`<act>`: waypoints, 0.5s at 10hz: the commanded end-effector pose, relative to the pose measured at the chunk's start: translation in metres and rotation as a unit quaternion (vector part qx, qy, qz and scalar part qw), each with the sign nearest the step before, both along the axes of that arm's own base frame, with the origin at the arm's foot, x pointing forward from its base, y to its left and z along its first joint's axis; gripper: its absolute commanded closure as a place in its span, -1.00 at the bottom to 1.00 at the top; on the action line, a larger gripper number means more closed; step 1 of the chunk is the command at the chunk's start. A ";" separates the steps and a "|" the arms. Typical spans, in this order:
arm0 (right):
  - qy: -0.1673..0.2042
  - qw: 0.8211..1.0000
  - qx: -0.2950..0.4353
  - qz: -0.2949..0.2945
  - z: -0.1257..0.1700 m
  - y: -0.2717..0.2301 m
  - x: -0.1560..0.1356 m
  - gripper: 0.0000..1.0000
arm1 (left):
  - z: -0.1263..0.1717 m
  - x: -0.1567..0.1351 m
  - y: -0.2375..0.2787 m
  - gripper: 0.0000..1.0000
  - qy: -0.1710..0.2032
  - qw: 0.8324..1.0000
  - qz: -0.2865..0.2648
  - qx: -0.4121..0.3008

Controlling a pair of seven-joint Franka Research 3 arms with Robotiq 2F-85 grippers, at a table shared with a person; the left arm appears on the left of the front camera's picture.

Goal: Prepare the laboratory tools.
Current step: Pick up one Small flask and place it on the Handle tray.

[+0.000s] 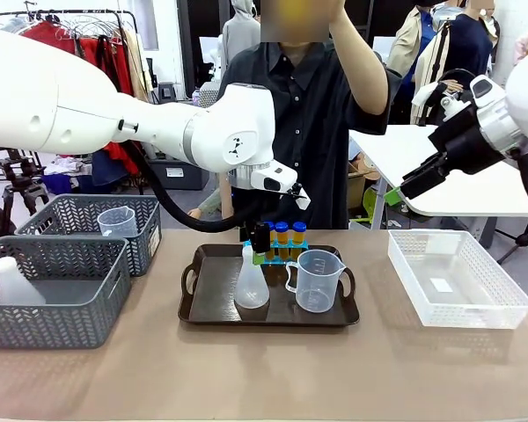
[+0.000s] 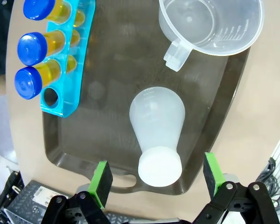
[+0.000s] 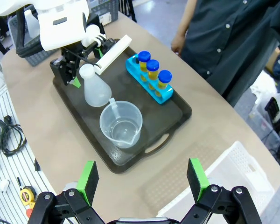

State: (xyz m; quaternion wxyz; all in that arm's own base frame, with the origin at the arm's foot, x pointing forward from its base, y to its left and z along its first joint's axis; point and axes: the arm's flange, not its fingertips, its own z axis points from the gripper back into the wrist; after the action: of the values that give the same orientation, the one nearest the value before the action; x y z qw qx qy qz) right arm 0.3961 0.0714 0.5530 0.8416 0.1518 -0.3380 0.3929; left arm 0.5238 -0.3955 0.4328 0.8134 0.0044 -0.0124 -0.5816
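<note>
A dark brown tray (image 1: 202,303) holds the translucent white conical flask (image 2: 157,119), the clear handled beaker (image 2: 214,23) and the small blue rack (image 2: 67,70). Three blue-capped amber tubes (image 2: 35,49) stand in the rack, and its fourth hole is empty. My left gripper (image 2: 157,169) hangs open just above the flask, its green pads (image 2: 102,177) on either side of the flask's neck end without touching it. In the front view this gripper (image 1: 260,239) sits over the flask (image 1: 251,288), in front of the rack (image 1: 286,255). My right gripper (image 3: 142,179) is open and high up to the right of the tray.
Two grey mesh baskets stand at the left; one (image 1: 44,299) holds a white bottle, the other (image 1: 145,233) a second beaker. A clear white basket (image 1: 458,280) sits at the right. A person (image 1: 317,105) stands behind the tray.
</note>
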 end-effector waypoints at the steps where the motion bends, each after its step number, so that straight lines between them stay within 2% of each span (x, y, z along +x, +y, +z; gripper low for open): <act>1: 0.001 1.000 0.014 0.006 0.000 0.000 0.001 -1.00 | 0.013 -0.011 0.005 -1.00 0.006 1.000 -0.008 -0.005; 3: 0.001 1.000 0.014 0.006 0.000 0.000 0.001 -1.00 | 0.033 -0.017 0.017 -1.00 0.001 0.999 -0.029 -0.013; 5: 0.001 1.000 0.014 0.006 0.000 0.000 0.001 -1.00 | 0.063 -0.019 0.031 -1.00 0.006 0.996 -0.056 -0.065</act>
State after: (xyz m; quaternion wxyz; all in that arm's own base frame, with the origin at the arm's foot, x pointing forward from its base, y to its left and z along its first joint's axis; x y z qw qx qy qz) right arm 0.3961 0.0714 0.5530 0.8416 0.1518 -0.3380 0.3929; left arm 0.5126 -0.3835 0.4894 0.7928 -0.0201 -0.0391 -0.6079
